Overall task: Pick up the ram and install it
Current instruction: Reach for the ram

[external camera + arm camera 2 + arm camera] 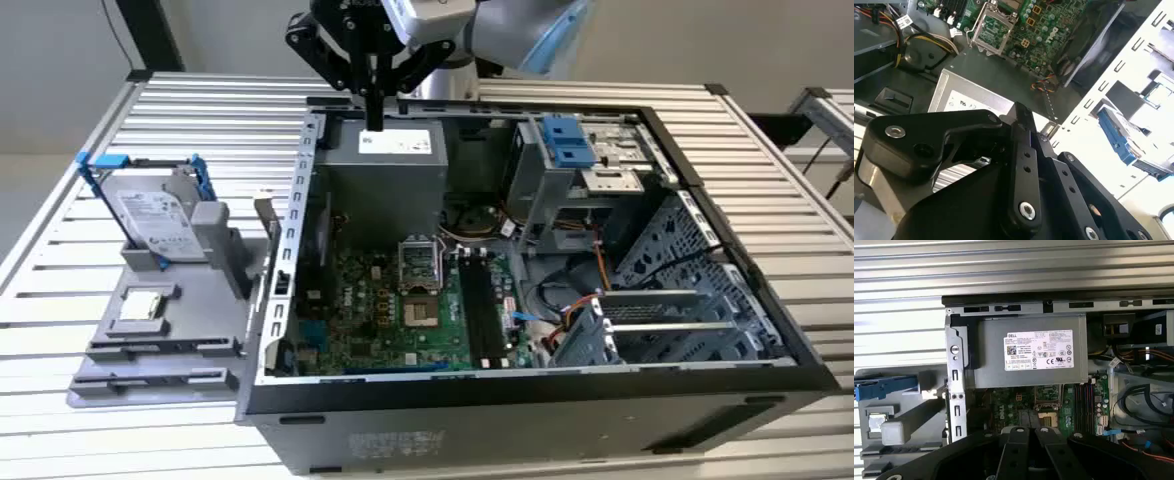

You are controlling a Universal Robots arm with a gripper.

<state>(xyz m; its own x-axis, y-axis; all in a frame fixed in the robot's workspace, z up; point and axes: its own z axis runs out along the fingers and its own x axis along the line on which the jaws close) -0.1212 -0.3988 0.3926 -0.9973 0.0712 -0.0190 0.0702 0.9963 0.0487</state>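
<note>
Pincer (375,120) looks pinched narrow, fingers pretty much together, hanging just over the grey power supply (387,175) inside the open PC case (534,390) on the slatted counter (200,110). Honestly can't tell if the ram is between those fingers.

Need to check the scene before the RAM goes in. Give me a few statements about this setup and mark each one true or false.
1. The gripper hovers over the power supply at one end of the computer case. True.
2. The hard drive in its blue frame sits inside the case. False: it stands on the grey fixture outside the case, on the exterior view's left.
3. The case is closed up. False: it lies open, with the motherboard exposed.
4. The CPU socket sits on the motherboard next to the black memory slots. True.
</note>
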